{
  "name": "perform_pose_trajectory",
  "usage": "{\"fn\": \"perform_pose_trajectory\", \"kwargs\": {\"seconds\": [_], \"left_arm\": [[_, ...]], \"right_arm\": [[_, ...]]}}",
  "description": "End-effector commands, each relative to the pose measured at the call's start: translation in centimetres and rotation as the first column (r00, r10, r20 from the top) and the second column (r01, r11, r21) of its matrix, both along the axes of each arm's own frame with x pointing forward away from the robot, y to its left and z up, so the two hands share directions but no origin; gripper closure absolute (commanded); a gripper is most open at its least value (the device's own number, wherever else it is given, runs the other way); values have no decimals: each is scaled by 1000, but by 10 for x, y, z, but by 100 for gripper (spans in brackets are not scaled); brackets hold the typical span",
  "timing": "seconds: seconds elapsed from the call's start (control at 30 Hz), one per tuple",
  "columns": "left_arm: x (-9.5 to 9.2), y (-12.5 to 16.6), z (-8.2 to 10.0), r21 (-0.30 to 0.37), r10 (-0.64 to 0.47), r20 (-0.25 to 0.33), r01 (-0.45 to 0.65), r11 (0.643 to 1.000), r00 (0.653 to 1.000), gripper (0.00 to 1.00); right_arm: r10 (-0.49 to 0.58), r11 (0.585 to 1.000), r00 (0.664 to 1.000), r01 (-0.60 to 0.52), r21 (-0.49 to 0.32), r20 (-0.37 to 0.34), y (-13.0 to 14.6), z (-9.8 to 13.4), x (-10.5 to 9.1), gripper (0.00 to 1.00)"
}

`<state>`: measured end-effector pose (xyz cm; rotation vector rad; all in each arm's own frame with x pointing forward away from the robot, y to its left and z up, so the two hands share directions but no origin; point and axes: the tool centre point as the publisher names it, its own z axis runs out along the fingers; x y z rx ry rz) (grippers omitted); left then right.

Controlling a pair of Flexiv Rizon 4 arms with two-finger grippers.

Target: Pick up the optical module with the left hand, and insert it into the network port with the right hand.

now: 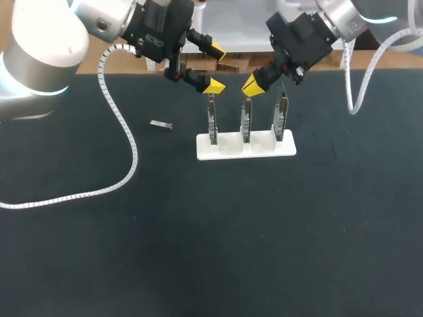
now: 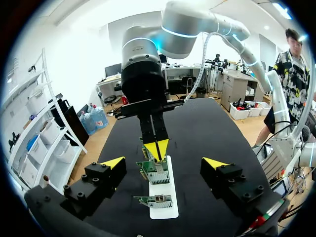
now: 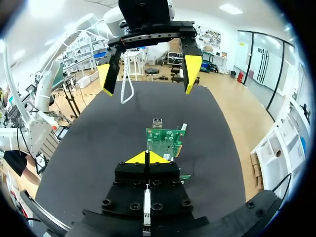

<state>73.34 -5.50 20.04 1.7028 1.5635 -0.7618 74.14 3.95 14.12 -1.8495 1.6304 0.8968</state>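
Note:
The optical module (image 1: 161,125), a small silver bar, lies flat on the black table (image 1: 211,238) to the left of the white stand (image 1: 231,150). Three green network cards stand upright in that stand: left (image 1: 212,119), middle (image 1: 246,119), right (image 1: 281,115). My left gripper (image 1: 214,67) hangs open above the left card, up and to the right of the module, with nothing between its fingers. My right gripper (image 1: 253,84) is shut with nothing in it, just above the middle card. In the left wrist view the cards (image 2: 157,173) stand between the open fingers (image 2: 112,162).
A white ribbed cable (image 1: 125,142) from my left arm trails over the table's left part, close to the module. Another white cable (image 1: 360,86) hangs by my right arm. The two grippers are close together above the stand.

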Motion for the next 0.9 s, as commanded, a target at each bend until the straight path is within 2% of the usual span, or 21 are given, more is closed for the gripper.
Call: {"fn": "perform_pose_trajectory", "kwargs": {"seconds": [0.03,0.23,0.47,0.5,0.53,0.57,0.9], "left_arm": [[2,-1,1,7,-1,-5,1,1000,1000,0],[2,-1,1,7,-1,-5,1,1000,1000,0],[2,-1,1,7,-1,-5,1,1000,1000,0],[2,-1,1,7,-1,-5,1,1000,1000,0],[2,-1,1,7,-1,-5,1,1000,1000,0],[2,-1,1,7,-1,-5,1,1000,1000,0],[2,-1,1,7,-1,-5,1,1000,1000,0]], "right_arm": [[3,1000,1000,-3,4,2,-1,-8,1,100],[1,1000,998,-2,13,67,-4,20,0,100],[-22,1000,994,21,12,111,-20,47,-7,100],[-30,1000,993,29,6,116,-22,48,-9,94],[-37,999,993,37,3,114,-24,50,-10,65],[-47,999,993,47,10,111,-27,51,-11,0],[-79,997,992,79,-1,101,-55,55,-27,0]]}}
